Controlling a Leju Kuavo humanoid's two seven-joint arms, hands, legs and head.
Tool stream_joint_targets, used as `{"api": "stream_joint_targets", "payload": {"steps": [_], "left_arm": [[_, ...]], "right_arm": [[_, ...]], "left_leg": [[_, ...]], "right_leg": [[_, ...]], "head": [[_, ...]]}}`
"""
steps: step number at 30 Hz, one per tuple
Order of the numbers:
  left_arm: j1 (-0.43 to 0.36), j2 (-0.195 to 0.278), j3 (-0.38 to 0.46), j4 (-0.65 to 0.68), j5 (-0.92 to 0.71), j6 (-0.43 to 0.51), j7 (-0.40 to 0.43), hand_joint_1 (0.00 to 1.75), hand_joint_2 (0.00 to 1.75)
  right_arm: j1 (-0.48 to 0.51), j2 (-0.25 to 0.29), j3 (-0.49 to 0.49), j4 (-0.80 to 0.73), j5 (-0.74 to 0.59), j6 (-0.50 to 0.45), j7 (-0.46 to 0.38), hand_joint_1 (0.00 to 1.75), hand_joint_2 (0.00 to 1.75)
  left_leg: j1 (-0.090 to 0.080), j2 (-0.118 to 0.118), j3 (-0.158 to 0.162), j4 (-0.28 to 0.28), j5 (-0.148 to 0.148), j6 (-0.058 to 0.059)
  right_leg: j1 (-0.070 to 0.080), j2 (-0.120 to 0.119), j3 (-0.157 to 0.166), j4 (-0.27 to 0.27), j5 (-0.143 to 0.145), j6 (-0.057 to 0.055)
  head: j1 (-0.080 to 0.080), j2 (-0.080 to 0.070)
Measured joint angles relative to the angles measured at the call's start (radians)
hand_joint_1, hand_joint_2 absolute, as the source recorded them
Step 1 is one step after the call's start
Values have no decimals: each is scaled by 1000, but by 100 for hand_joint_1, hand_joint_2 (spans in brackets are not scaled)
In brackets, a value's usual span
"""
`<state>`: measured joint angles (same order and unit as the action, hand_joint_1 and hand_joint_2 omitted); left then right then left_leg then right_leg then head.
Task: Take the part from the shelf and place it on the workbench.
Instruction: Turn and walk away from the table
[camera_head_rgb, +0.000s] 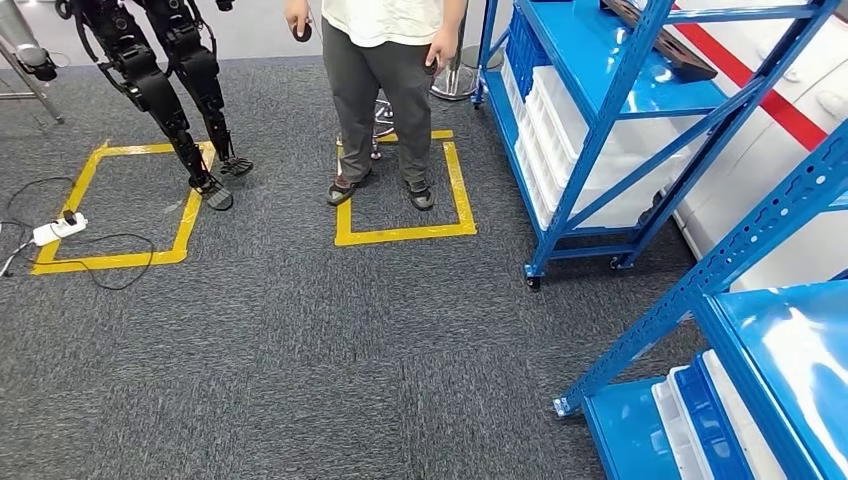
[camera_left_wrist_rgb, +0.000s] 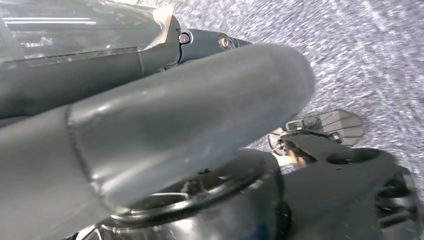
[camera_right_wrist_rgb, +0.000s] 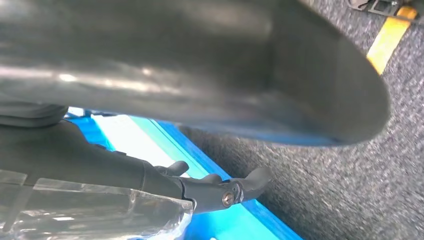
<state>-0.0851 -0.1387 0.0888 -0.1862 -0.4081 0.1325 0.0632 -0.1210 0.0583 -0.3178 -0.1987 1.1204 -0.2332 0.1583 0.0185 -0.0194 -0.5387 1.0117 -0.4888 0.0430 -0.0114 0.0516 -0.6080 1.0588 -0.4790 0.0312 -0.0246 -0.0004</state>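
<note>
Right robot hand (camera_right_wrist_rgb: 220, 187) fingers apart, holding nothing, beside blue shelf (camera_right_wrist_rgb: 220, 220) edge; left robot hand (camera_left_wrist_rgb: 200, 115) grip unclear; open carpet (camera_head_rgb: 300, 340) ahead.

a robotics lab: taped floor squares (camera_head_rgb: 405, 190), blue shelving (camera_head_rgb: 600, 130), another legged robot (camera_head_rgb: 170, 80).

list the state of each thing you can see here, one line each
left hand: hanging over carpet, holding nothing seen
right hand: beside a blue shelf, nothing in it
near shelf: top level bare, white bins below
far shelf: dark part lying on top level
person: standing in a yellow taped square
</note>
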Motion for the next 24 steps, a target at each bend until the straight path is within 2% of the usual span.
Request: {"api": "stream_joint_targets", "payload": {"steps": [1, 3, 4, 5, 6, 8, 9, 10, 11, 12, 13, 15, 16, 17, 18, 19, 20, 21, 22, 23, 24], "left_arm": [[0, 0, 0, 0, -2, 1, 0, 0, 0], [1, 0, 0, 0, -5, 2, -1, 0, 0], [1, 1, 0, 0, -6, 2, -1, 0, 0], [1, 1, 0, 0, -8, 2, -1, 0, 0], [1, 0, 0, 0, -8, 3, -1, 0, 0], [1, 0, 0, 0, -8, 3, -2, 0, 0], [1, 0, 0, 0, -8, 3, -3, 0, 0], [1, 0, 0, 0, -8, 3, -4, 0, 0], [1, 0, 0, 0, -8, 3, -6, 0, 0], [0, 0, 0, 0, -8, 3, -9, 0, 0], [-1, -1, 0, -1, -9, 3, -11, 0, 0], [-2, -2, 0, -2, -9, 3, -15, 0, 0], [-1, -1, 0, -2, -10, 3, -17, 0, 0], [0, -1, 0, -2, -10, 4, -19, 0, 0], [1, -1, 0, -2, -11, 4, -20, 0, 0], [3, -1, 0, -2, -12, 5, -21, 0, 0], [4, -1, 0, -2, -14, 6, -22, 0, 0], [5, 0, 0, -2, -16, 7, -23, 0, 0], [5, 0, 0, -2, -19, 9, -23, 0, 0], [5, 1, 0, -2, -21, 10, -24, 0, 0], [6, 2, 0, -2, -22, 11, -24, 0, 0]], "right_arm": [[-1, 1, 0, 0, 0, 0, 0, 0, 0], [-1, 2, 0, 0, 0, 0, 0, 0, 0], [0, 2, 0, 0, 1, 0, 0, 0, 0], [2, 2, 0, 0, 1, 0, 0, 0, 0], [3, 2, 0, 0, 2, 0, 0, 0, 0], [3, 1, 0, 0, 2, -1, -1, 0, 0], [1, 1, 0, 0, 3, -1, -1, 0, 0], [-1, 1, 0, 0, 3, -2, -1, 0, 0], [-2, 2, 0, 0, 4, -2, -2, 0, 0], [-2, 2, 0, 0, 4, -2, -2, 0, 0], [-1, 1, 0, 0, 4, -2, -2, 0, 0], [0, 0, 0, 0, 4, -2, -2, 0, 0], [0, 0, 0, 0, 4, -2, -2, 0, 0], [-1, 1, 0, 0, 4, -2, -2, 0, 0], [0, 2, 0, 0, 5, -2, -2, 0, 0], [1, 3, 0, 0, 5, -2, -2, 0, 0], [3, 3, 0, 0, 5, -2, -2, 0, 0], [4, 3, 0, 0, 5, -2, -2, 0, 0], [5, 3, 0, 0, 5, -2, -2, 0, 0], [5, 4, 0, 0, 5, -2, -2, 0, 0], [4, 4, 0, 0, 5, -2, -2, 0, 0]], "left_leg": [[-1, 11, 0, -3, 2, 5], [-4, 35, -2, -3, 2, 8], [-5, 47, -3, -3, 2, 8], [-6, 59, -3, -3, 1, 8], [-6, 69, -3, -3, 1, 7], [-8, 88, 0, -2, -2, 2], [-10, 97, 2, -1, -5, -3], [-12, 105, 5, -1, -8, -10], [-13, 113, 9, -1, -11, -16], [-13, 121, 14, -3, -13, -23], [-10, 123, 17, -2, -16, -29], [-5, 87, 6, 38, -48, -40], [-2, 59, -16, 90, -80, -44], [-2, 35, -48, 158, -117, -45], [-2, 24, -82, 227, -147, -45], [-2, 19, -110, 278, -161, -45], [-1, 17, -121, 292, -152, -45], [-1, 15, -114, 265, -124, -43], [0, 8, -89, 205, -83, -41], [1, -11, -57, 130, -44, -38], [2, -28, -31, 68, -17, -35]], "right_leg": [[-1, -22, -26, 54, -27, -4], [-3, -37, -91, 186, -82, -6], [-4, -39, -110, 226, -94, -3], [-5, -40, -108, 227, -90, 4], [-5, -45, -83, 186, -73, 12], [-4, -79, -1, 41, -26, 22], [0, -96, 30, -15, -8, 20], [4, -108, 46, -46, 2, 13], [9, -109, 48, -54, 6, 6], [12, -100, 47, -56, 8, -2], [6, -90, 49, -59, 10, -9], [-5, -70, 57, -65, 16, -25], [-10, -61, 60, -66, 19, -32], [-7, -51, 59, -66, 21, -36], [-4, -41, 58, -65, 21, -39], [-2, -30, 58, -65, 21, -39], [-1, -18, 58, -64, 21, -40], [0, -6, 59, -64, 22, -40], [0, 7, 61, -64, 21, -39], [0, 18, 62, -63, 21, -38], [3, 28, 62, -61, 21, -36]], "head": [[2, 0], [3, 0], [3, 0], [3, 0], [4, 0], [4, 0], [4, 0], [3, 0], [3, 0], [3, 0], [2, 0], [-2, 0], [-4, 0], [-7, 0], [-7, 0], [-7, 0], [-7, 0], [-7, 0], [-7, 0], [-7, 0], [-7, 0]]}}
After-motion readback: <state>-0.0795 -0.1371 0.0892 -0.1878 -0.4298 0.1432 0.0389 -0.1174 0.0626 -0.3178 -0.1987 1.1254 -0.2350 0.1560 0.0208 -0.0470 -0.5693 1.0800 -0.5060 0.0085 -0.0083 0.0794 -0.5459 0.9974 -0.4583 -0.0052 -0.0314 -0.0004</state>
